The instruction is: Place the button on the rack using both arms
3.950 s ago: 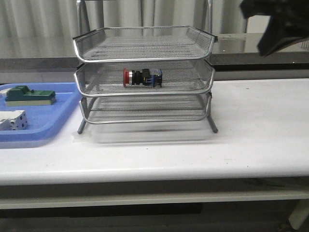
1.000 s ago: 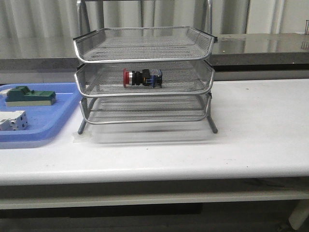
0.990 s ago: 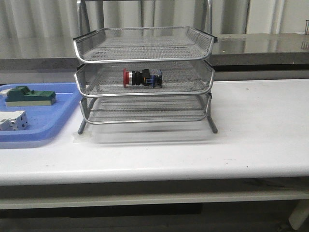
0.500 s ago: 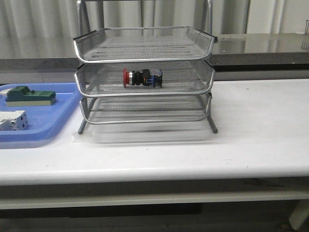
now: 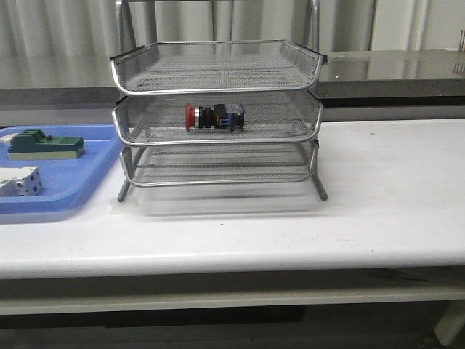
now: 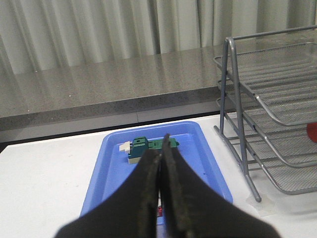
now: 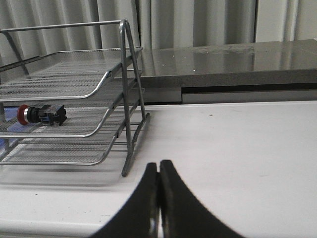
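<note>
We see the button (image 5: 213, 117) lying on its side in the middle tier of the rack (image 5: 216, 116), which stands toward the bench's back edge. Our left gripper (image 6: 161, 151) and right gripper (image 7: 159, 171) both have fingers pressed together, holding nothing.

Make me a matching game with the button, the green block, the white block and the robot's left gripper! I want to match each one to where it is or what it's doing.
Things:
1. button
2. green block
3. white-grey block
4. left gripper

Places or states:
A. near end of the blue tray
B. shut, holding nothing
C. middle tier of the rack, lying on its side
D. far end of the blue tray

Pairs: 1-C, 2-D, 3-A, 4-B
</note>
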Controlling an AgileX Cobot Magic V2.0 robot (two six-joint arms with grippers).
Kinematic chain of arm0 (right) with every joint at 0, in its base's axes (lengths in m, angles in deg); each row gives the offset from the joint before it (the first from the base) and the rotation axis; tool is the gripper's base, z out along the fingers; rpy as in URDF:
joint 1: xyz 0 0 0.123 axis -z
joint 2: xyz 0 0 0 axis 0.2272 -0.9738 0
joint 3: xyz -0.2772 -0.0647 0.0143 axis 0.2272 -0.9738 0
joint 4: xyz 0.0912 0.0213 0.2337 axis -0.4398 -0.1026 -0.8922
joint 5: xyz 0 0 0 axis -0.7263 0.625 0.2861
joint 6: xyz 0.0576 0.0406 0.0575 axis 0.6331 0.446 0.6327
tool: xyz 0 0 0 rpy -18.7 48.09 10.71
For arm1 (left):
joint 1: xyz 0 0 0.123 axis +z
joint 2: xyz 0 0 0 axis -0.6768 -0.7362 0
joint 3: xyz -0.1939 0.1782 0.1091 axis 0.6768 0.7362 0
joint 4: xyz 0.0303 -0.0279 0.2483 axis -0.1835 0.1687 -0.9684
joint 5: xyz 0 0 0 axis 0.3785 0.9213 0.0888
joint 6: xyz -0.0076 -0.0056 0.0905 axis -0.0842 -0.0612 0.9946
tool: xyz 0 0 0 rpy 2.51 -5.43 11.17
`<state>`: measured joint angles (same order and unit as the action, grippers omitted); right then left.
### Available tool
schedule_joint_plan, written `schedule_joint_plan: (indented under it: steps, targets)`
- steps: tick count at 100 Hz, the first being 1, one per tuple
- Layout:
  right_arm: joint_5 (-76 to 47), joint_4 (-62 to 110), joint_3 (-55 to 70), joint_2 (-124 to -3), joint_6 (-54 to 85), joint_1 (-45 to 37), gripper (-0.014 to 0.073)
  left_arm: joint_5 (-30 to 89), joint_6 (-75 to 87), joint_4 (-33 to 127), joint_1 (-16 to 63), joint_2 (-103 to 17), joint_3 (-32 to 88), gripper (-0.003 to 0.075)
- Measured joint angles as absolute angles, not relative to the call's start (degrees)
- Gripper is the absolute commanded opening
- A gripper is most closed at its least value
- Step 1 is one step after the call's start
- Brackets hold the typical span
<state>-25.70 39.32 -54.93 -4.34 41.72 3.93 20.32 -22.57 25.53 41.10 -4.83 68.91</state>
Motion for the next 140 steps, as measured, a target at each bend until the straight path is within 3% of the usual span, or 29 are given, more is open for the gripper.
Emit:
schedule_joint_plan:
  steps: [84,140]
  targets:
    - [-25.7,39.3,-54.9,-4.3,41.8,3.9,-0.0066,15.6,-22.7,24.7,41.1,-4.6,71.1,0.0004]
    - [-25.7,39.3,-54.9,-4.3,41.8,3.9,-0.0066,10.5,-35.1,19.3,41.1,12.6,85.4,0.0004]
